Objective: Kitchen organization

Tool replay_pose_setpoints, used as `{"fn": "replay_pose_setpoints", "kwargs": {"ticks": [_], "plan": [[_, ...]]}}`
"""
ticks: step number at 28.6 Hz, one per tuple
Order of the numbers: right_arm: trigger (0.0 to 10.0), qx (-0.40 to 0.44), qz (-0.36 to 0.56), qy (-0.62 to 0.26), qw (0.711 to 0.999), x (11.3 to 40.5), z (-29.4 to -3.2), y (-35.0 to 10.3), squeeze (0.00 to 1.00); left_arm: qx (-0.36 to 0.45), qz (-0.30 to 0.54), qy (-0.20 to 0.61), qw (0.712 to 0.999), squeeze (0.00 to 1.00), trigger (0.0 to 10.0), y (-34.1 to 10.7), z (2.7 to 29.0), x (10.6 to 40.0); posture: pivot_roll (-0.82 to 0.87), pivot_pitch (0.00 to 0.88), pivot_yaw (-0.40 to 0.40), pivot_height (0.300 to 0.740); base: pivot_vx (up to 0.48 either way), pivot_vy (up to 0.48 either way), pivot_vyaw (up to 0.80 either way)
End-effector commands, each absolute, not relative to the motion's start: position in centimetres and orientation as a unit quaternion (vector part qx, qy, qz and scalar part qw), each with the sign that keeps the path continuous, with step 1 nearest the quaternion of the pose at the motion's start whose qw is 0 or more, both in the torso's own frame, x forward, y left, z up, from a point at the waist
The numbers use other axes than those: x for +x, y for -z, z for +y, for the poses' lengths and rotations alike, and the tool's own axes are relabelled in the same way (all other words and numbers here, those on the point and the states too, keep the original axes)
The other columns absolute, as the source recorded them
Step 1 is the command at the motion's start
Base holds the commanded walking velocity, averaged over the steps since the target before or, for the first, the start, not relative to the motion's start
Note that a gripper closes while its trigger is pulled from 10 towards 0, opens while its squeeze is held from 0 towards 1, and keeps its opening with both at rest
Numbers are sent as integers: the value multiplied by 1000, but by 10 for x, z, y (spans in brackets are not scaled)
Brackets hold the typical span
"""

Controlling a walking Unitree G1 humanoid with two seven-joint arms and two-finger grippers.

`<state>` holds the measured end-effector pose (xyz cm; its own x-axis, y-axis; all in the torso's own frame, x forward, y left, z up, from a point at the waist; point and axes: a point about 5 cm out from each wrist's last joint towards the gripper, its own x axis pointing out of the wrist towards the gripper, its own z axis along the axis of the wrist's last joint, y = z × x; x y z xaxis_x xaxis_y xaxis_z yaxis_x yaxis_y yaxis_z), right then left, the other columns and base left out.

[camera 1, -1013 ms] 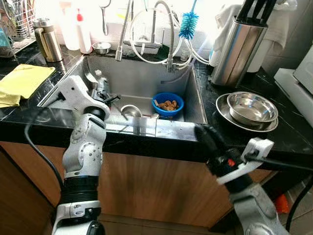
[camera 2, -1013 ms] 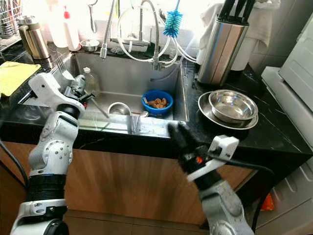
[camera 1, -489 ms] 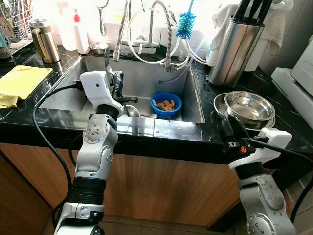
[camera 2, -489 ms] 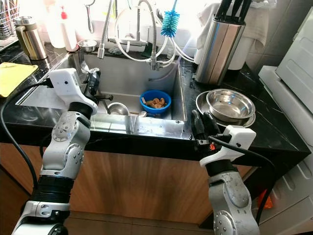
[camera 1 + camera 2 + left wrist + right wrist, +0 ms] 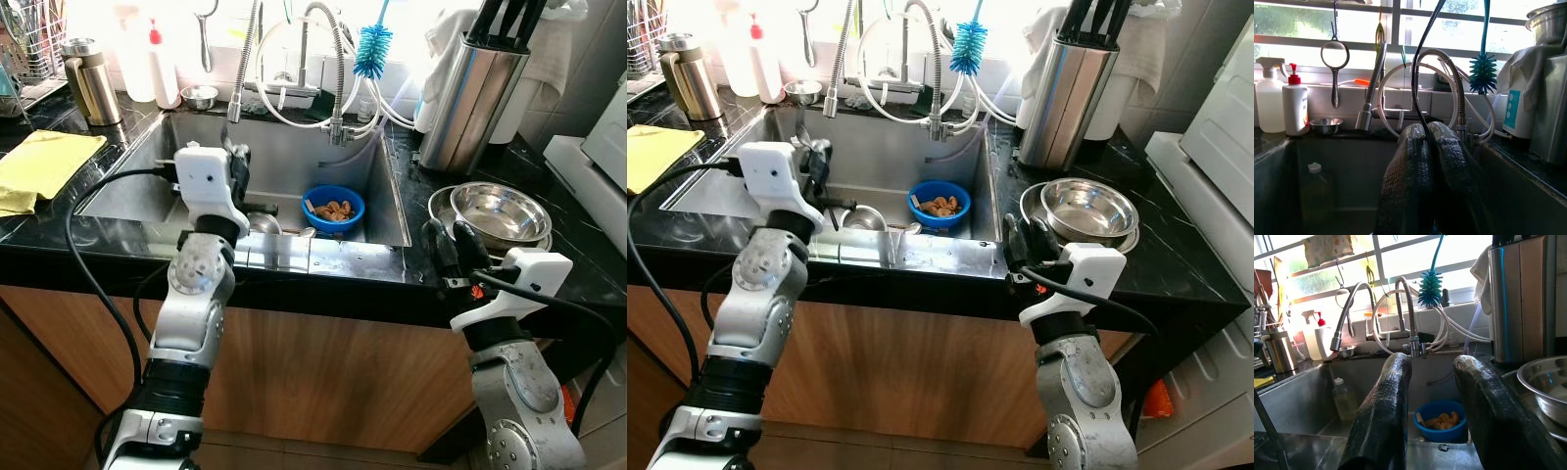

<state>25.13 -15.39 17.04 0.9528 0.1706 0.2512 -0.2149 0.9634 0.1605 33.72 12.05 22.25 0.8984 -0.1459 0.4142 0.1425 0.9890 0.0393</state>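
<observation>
Black marble desk (image 5: 549, 279) runs across the kitchen, with a steel sink (image 5: 294, 157) sunk into it under a bright window. Seen from the head, a blue bowl (image 5: 334, 209) of brown scraps sits on the sink floor toward 3 o'clock, a steel cup (image 5: 263, 223) just beside it at its 9 o'clock, and a clear bottle (image 5: 1312, 196) stands against the sink wall. Above the basin hang two spring taps (image 5: 328, 69) and a blue brush (image 5: 373, 49).

On the desk at 3 o'clock of the sink, stacked steel bowls (image 5: 502, 211) rest on a plate, with a knife block (image 5: 470, 93) behind them. At 9 o'clock lie a yellow cloth (image 5: 39, 164) and a brass canister (image 5: 90, 80).

Left gripper (image 5: 1431, 142) is over the sink's near left part, its fingers pressed together, holding a fork. Right gripper (image 5: 1432, 396) hovers at the desk's front edge, just beside the stacked bowls, fingers wide apart and empty.
</observation>
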Motion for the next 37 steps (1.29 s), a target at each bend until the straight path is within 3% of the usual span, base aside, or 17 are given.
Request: {"fn": "replay_pose_setpoints", "kwargs": {"ticks": [1, 5, 8, 12, 37], "plan": [[10000, 71, -123, -91, 986, 250, -156, -171, 0, 52, -237, 74, 967, 0, 10000, -223, 118, 334, 80, 3, -74, 740, 0, 0, 0], [10000, 22, -145, -61, 987, 251, -160, -177, 0, 89, -287, 64, 952, 0, 10000, -235, 115, 328, 84, 10, -73, 740, 0, 0, 0], [10000, -10, -183, -11, 983, 253, -169, -190, 0, 86, -288, 65, 952, 0, 10000, -234, 112, 327, 78, 15, -72, 740, 0, 0, 0], [10000, -37, -180, -13, 983, 253, -170, -189, 0, 89, -288, 69, 951, 0, 10000, -233, 112, 327, 78, 19, -73, 740, 0, 0, 0], [10000, -92, -186, 19, 978, 253, -169, -179, 0, 69, -287, 38, 955, 0, 10000, -218, 113, 329, 80, 20, -79, 740, 31, 0, 34]]}}
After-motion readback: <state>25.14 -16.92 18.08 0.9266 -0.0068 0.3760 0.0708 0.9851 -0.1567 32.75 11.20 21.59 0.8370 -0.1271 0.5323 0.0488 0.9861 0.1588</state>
